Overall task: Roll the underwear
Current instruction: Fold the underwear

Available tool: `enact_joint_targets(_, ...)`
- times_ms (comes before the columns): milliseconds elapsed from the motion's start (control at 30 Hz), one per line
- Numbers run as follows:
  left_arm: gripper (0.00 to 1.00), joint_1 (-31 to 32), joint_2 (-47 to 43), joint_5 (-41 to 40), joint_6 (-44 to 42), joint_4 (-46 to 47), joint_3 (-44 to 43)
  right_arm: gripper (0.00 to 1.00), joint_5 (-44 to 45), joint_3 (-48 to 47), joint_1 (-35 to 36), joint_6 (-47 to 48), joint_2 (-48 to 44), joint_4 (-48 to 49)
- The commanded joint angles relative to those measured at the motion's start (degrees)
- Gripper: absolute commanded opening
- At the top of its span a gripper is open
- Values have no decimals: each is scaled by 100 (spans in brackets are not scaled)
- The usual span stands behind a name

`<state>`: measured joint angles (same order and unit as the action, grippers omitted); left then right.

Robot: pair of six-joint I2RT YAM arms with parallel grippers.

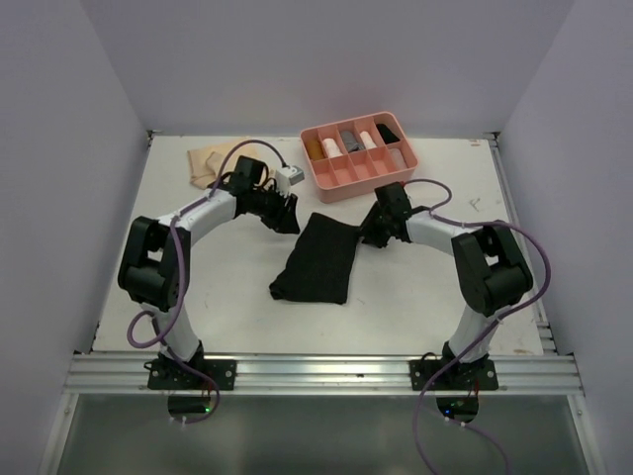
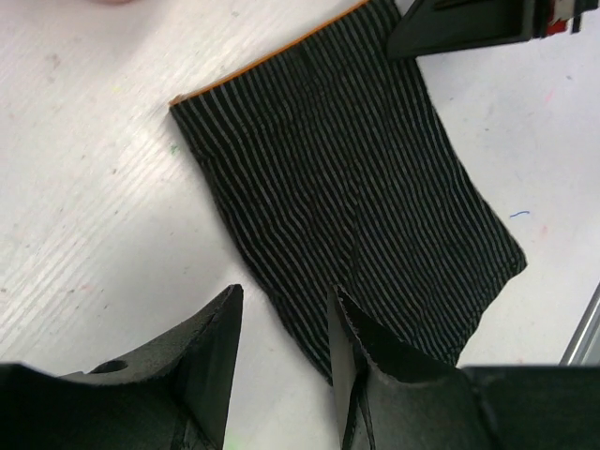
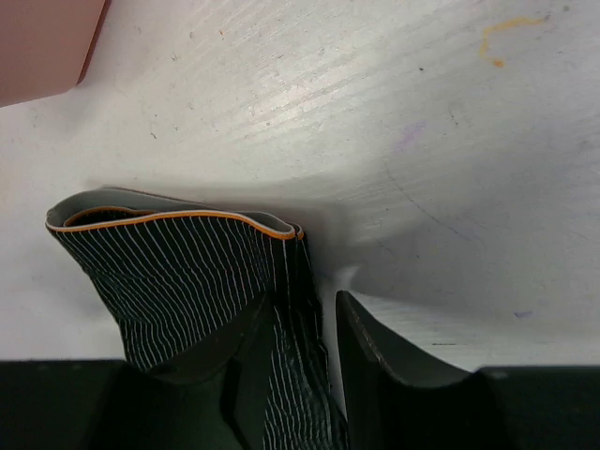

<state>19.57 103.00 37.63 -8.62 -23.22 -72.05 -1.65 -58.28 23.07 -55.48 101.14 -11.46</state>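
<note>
Your left tool [image 2: 283, 298] sits half-open, tips in the air beside the black pinstriped cloth underwear [image 2: 337, 187] that's spread on the white tabletop [image 2: 84, 234] between both arms, while your right tool [image 3: 302, 314] has its jaws parted loosely around the lifted orange-trimmed corner, not clamping it.

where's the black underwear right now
In the top view the black underwear lies mid-table between the left hand and the right hand, just on the near side of the pink tray.
</note>
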Motion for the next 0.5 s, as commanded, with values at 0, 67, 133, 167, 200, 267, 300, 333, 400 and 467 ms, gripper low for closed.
enact_joint_targets(0, 45, -155, 106, -115, -105, 28, -2, 38, -256, -297, -145, -94, 273, 566)
enact_joint_targets(67, 45, -199, 124, -71, -139, 46, 68, 37, -379, -350, -259, -208, 458, 610)
enact_joint_targets(133, 44, -243, 167, -2, -157, 64, 103, 36, -441, -351, -294, -270, 616, 680)
enact_joint_targets(167, 44, -252, 185, 51, -192, 29, 104, 36, -468, -333, -312, -270, 652, 707)
enact_joint_targets(200, 43, -252, 203, 78, -219, -41, 104, 36, -503, -324, -312, -279, 705, 707)
enact_joint_targets(267, 43, -252, 220, 235, -289, -59, 165, 33, -616, -281, -321, -296, 819, 794)
enact_joint_targets(300, 42, -252, 238, 262, -289, -86, 191, 27, -635, -211, -329, -288, 845, 838)
enact_joint_targets(333, 41, -252, 264, 271, -289, -86, 200, 24, -661, -166, -321, -288, 872, 891)
enact_joint_targets(400, 40, -252, 343, 272, -298, -95, 209, 9, -740, -18, -329, -261, 907, 927)
enact_joint_targets(467, 40, -252, 457, 228, -246, -51, 192, 2, -784, 149, -338, -182, 803, 1005)
